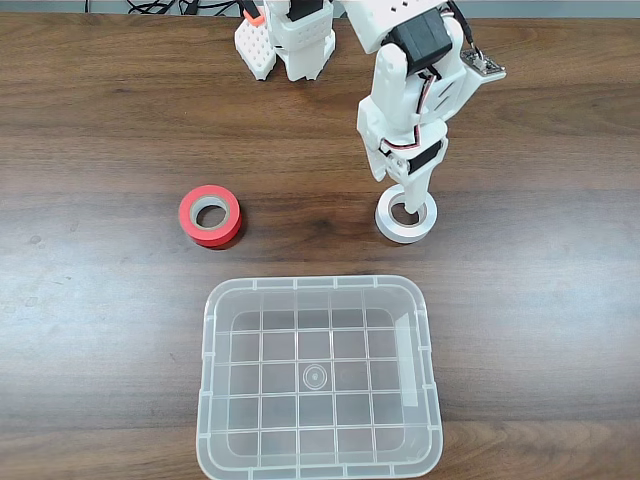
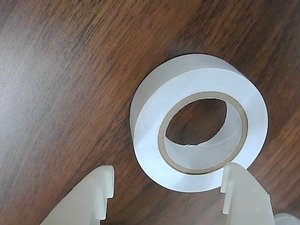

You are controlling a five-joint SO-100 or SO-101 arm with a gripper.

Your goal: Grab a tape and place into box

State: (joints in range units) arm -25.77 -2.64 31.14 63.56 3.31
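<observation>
The white tape (image 1: pixel 395 232) lies flat on the dark wooden table, right of centre in the fixed view. My gripper (image 1: pixel 408 200) has come down right over it, the white arm reaching in from the top. In the wrist view the tape (image 2: pixel 150 117) is close up, its round hole and pale core showing. My gripper (image 2: pixel 166 190) is open: one white finger (image 2: pixel 96 192) stands outside the roll on the left, the other finger (image 2: pixel 243 194) overlaps its lower right rim. The clear box (image 1: pixel 318 284) with a grid base sits empty at the front of the table.
A red-orange roll (image 1: pixel 215 236) with a grey core lies to the left of the white tape. A second arm's white gripper (image 1: pixel 285 45) stands at the table's far edge. Bare wood separates the rolls from the box.
</observation>
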